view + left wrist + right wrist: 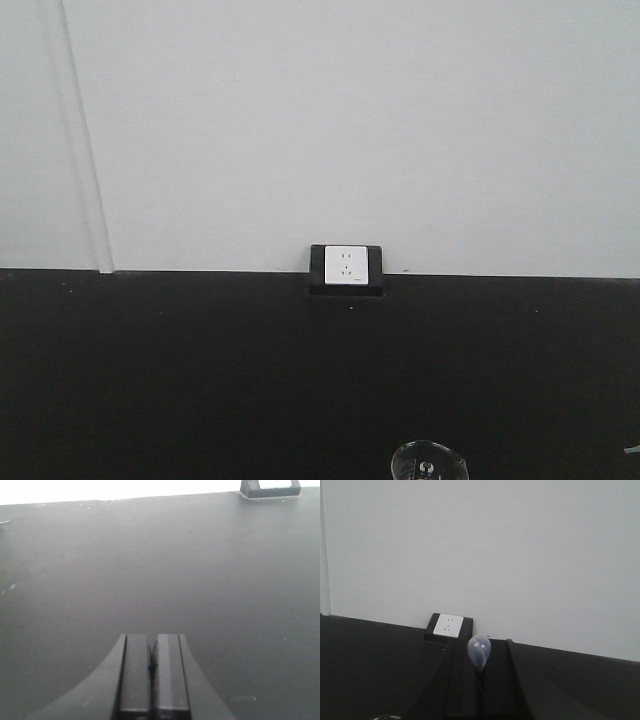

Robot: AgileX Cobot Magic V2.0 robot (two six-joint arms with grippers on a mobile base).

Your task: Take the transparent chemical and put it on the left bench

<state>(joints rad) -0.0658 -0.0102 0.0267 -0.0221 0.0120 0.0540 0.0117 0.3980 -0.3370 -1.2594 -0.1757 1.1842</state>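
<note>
In the right wrist view my right gripper (480, 652) is shut on the transparent chemical (479, 651), a clear colourless pipette. Its bulb end sticks up between the two black fingers (462, 680); its stem is hidden between them. The gripper holds it raised above the black bench (365, 670). In the left wrist view my left gripper (152, 647) is shut and empty, its jaws pressed together over the bare black bench (150, 570). Neither gripper shows in the front view.
A white wall socket in a black housing (346, 268) sits at the bench's back edge, also in the right wrist view (448, 626) and left wrist view (270, 487). A clear beaker rim (428, 462) shows at the front view's bottom edge. A white wall stands behind.
</note>
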